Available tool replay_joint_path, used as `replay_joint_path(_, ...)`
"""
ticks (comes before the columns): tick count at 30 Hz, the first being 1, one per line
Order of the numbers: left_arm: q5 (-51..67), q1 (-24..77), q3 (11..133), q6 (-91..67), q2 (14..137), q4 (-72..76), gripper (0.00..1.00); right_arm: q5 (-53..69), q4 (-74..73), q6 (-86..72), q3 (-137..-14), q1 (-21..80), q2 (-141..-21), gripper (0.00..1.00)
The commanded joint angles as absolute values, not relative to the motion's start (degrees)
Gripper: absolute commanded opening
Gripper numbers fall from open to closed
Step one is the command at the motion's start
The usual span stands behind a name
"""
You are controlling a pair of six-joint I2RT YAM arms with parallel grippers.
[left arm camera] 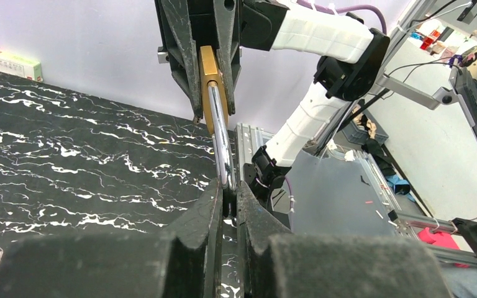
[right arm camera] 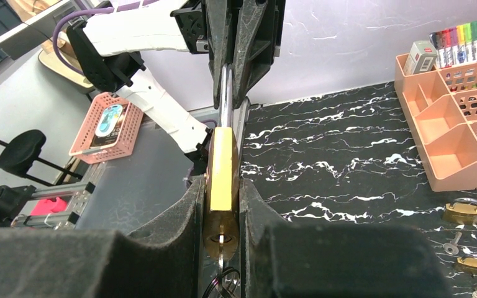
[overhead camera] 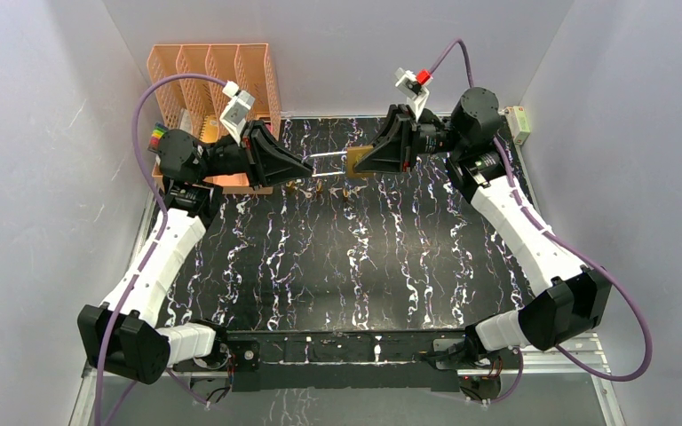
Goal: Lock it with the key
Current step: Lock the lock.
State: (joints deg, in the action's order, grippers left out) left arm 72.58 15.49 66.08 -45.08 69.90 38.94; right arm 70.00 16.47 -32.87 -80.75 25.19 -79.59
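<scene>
right wrist view: the right gripper (right arm camera: 223, 189) clamps the brass padlock (right arm camera: 222, 161), the left gripper (right arm camera: 228, 93) pinches its shackle (right arm camera: 224, 115).

Brass padlock (right arm camera: 222, 162) in right hand (right arm camera: 222, 194)

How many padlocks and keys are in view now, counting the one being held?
Padlocks: 4 (held padlock, three table padlocks)
Keys: 4 (inserted key, three loose keys)
Total: 8
</scene>
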Motion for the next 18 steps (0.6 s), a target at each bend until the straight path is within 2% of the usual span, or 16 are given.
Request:
replay_joint_path(1,73.24,16.78,66.45,-47.27,69.59,43.12,0.0,64.3,24.88,-33.92,-81.98,25.72,-77.84,0.0)
replay_joint_path(18,67.83,22.83,66.96,-44.29,72.36,42.45,0.0,61.45,25.91,-32.64,-81.44,31.49,-79.96,0.0)
